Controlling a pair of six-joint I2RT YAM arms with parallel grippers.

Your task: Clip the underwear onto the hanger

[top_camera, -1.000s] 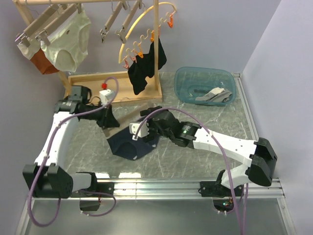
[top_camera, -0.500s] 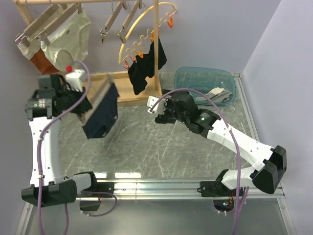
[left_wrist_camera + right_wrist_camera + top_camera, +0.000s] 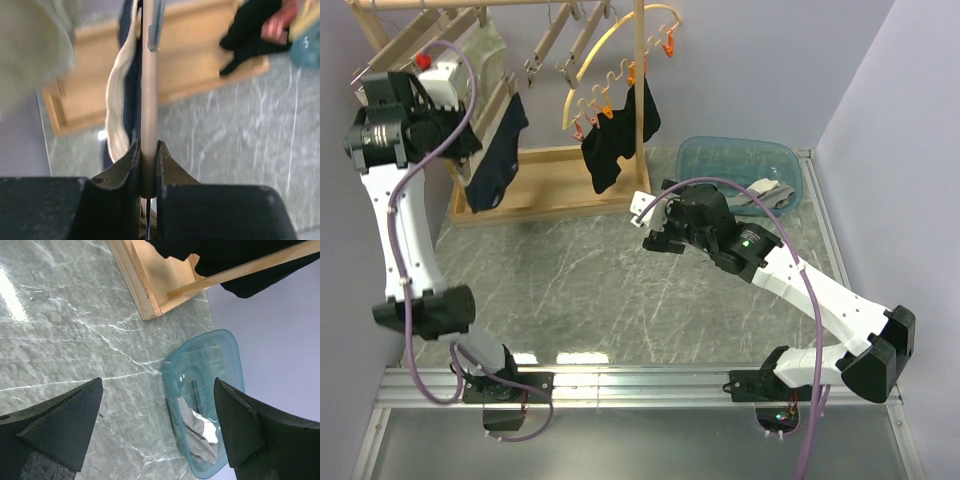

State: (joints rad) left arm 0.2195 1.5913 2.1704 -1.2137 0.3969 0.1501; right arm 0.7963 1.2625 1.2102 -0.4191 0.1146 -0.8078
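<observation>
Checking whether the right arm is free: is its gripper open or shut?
Open. The right gripper has its fingers wide apart, only table and blue tub showing between them.

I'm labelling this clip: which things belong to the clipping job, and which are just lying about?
Job: navy underwear, wood hanger, left tool shut on the hanger.
Lying about: cream briefs, black garment, blue tub.

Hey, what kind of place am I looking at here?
Most likely a robotics lab bench staged as a laundry corner: robot arms bolted to a rail-edged table, bare partition walls, and a wooden drying rack hung with clothes.
</observation>
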